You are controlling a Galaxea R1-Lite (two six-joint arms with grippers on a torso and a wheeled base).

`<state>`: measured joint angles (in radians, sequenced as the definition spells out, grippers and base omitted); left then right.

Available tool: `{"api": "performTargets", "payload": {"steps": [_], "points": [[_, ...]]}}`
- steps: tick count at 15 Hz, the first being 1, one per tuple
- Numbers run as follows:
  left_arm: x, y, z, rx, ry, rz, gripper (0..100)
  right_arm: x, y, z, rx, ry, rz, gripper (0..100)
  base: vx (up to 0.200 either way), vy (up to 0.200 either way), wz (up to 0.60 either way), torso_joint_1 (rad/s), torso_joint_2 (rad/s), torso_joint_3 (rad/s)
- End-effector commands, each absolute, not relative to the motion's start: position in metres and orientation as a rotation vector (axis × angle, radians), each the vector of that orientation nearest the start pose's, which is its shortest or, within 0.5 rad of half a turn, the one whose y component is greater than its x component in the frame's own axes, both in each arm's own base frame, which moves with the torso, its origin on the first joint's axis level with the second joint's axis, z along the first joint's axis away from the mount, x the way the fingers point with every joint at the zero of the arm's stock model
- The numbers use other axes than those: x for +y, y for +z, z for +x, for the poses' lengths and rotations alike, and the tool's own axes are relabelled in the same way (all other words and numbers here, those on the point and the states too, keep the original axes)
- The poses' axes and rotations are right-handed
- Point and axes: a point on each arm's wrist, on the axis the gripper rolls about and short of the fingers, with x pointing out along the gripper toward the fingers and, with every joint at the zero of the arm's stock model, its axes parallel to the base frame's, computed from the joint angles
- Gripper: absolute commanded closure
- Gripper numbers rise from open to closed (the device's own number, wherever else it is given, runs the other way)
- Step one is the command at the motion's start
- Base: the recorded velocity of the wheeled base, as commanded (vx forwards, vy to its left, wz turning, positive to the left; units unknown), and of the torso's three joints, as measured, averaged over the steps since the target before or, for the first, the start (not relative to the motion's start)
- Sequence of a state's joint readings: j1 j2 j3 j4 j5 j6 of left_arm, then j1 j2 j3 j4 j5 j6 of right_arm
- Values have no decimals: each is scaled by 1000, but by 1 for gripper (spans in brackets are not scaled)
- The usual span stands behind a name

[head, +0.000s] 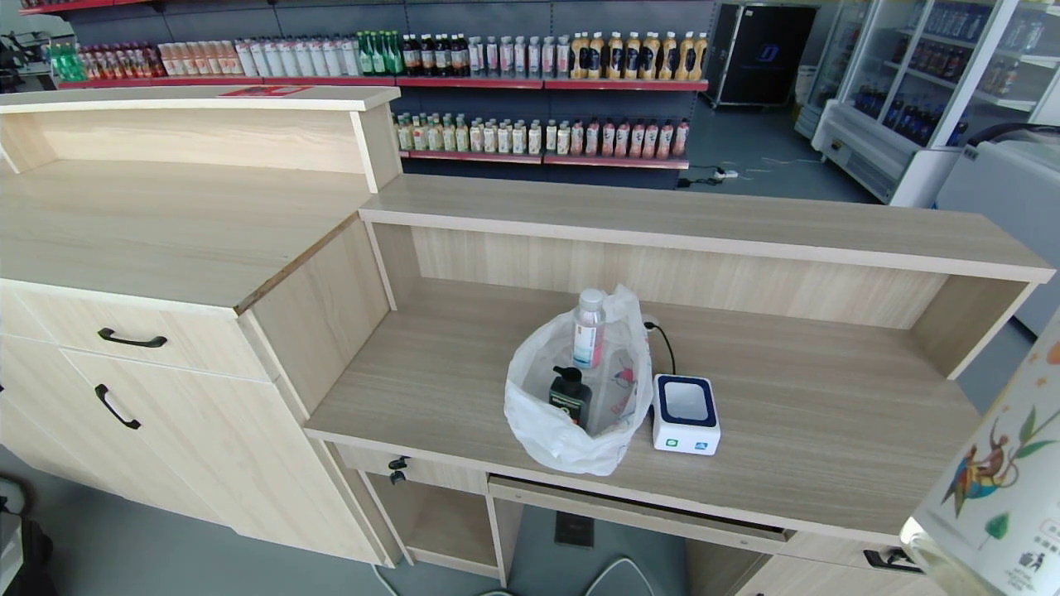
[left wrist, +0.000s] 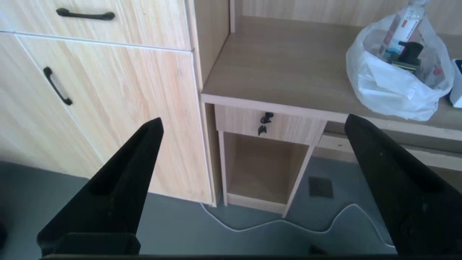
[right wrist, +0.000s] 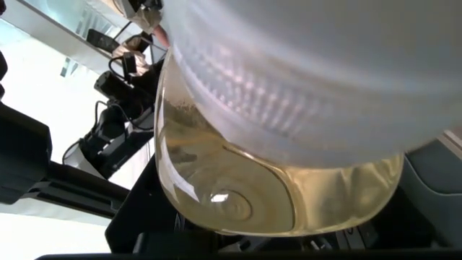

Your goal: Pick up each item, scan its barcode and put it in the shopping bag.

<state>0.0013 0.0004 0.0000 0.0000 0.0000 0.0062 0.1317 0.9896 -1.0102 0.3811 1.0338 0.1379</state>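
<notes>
The clear bottle of pale yellow drink with a picture label (head: 994, 488) hangs well right of the white plastic shopping bag (head: 538, 414). My right gripper holds it, while my left gripper (left wrist: 253, 123) gapes wide and empty, well left of the bag. Tilted to scan, it may slip, or catch the bag's limp rim and topple the white-capped clear bottle (head: 589, 331) and black pump bottle (head: 570, 396) inside; the white box scanner (head: 686, 414), just beside the bag, stands between.

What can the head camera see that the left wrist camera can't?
Head view: the drink shelves at the back and a big bottle up close. Left wrist view: the open left hand. Both: the bag with a pump bottle inside, on the counter.
</notes>
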Motion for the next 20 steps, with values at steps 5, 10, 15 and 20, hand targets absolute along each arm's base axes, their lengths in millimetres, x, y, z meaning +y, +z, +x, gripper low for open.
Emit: {"api": "performTargets", "payload": {"steps": [5, 10, 15, 20], "points": [[0, 75, -23, 0, 2, 6, 0, 31, 298, 91, 421, 1123, 287, 100, 0, 0, 0, 0, 0, 0], [0, 75, -23, 0, 2, 6, 0, 24, 288, 115, 366, 902, 85, 100, 0, 0, 0, 0, 0, 0], [0, 75, -23, 0, 2, 6, 0, -4, 260, 161, 280, 662, -193, 100, 0, 0, 0, 0, 0, 0], [0, 75, -23, 0, 2, 6, 0, -59, 205, 206, 157, 405, -722, 100, 0, 0, 0, 0, 0, 0]]}}
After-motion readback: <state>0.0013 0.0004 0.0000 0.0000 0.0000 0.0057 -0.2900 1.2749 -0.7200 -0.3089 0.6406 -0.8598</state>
